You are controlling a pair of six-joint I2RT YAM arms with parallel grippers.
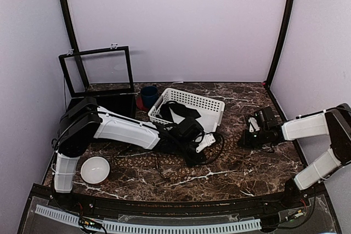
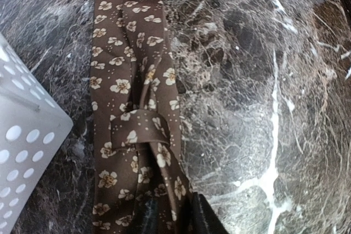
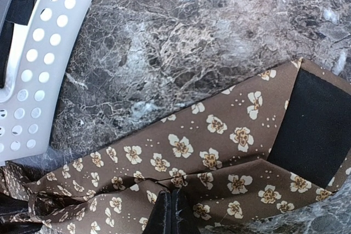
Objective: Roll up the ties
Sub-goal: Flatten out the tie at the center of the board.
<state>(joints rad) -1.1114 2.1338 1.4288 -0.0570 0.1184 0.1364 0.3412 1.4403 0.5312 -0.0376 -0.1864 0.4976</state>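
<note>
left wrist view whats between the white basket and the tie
Only a narrow strip of bare marble tabletop lies between them. The left wrist view shows the white basket and the tie side by side, not touching.

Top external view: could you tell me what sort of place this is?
Probably a robot test booth: plain lilac walls and black frame poles enclose a dark marble-patterned tabletop, with two white robot arms.

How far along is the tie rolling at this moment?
Done: nothing; no rolled coil shows. In hand: one tie lies stretched out on the table, the right gripper shut on its wide end, the left gripper astride it farther along. Left: the whole roll; dark cloth lies in the basket.
</note>
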